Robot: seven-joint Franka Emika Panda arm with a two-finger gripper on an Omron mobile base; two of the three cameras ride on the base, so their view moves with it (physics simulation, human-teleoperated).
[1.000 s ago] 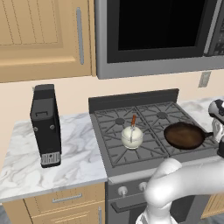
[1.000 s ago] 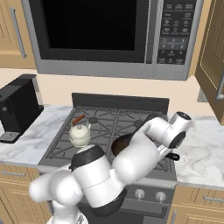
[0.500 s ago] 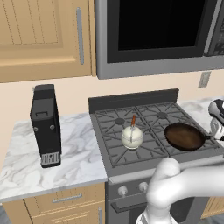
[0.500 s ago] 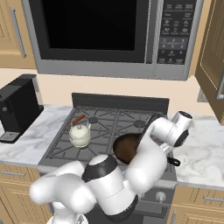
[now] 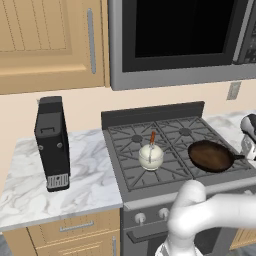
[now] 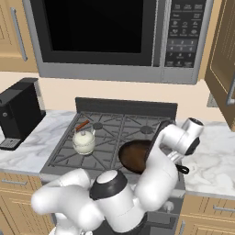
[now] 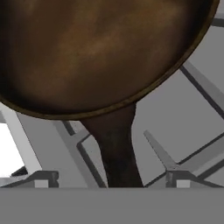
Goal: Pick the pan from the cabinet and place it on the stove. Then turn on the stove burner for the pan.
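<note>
One risk: I can't tell my gripper's (image 5: 248, 141) spread (fingertips hidden); retreating could snag the pan's (image 5: 211, 155) handle.

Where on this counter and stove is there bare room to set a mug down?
The white marble counter is bare between the black coffee machine and the gas stove. The two rear burners are free. The front burners are taken: the small white kettle on the left, the dark round pan on the right.
</note>
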